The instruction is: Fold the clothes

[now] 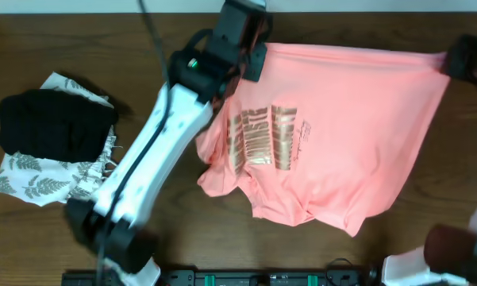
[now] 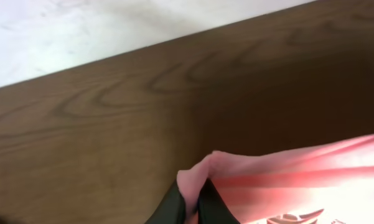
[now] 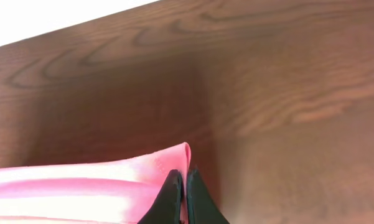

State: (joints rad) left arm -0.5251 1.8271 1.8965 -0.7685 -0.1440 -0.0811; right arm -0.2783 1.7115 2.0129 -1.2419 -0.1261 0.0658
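The salmon-pink T-shirt (image 1: 341,135) with bronze lettering (image 1: 263,137) lies spread over the middle and right of the wooden table, its far edge stretched taut. My left gripper (image 1: 254,65) is shut on the shirt's far left corner (image 2: 202,177). My right gripper (image 1: 454,62) is shut on the far right corner (image 3: 174,163). Both corners are pinched between the black fingers and held above the table. The near hem hangs bunched toward the front.
A black folded garment (image 1: 55,123) lies on a white garment with grey leaf print (image 1: 44,181) at the left. The table's far edge (image 1: 103,14) runs along the top. A black rail (image 1: 262,278) lines the front edge.
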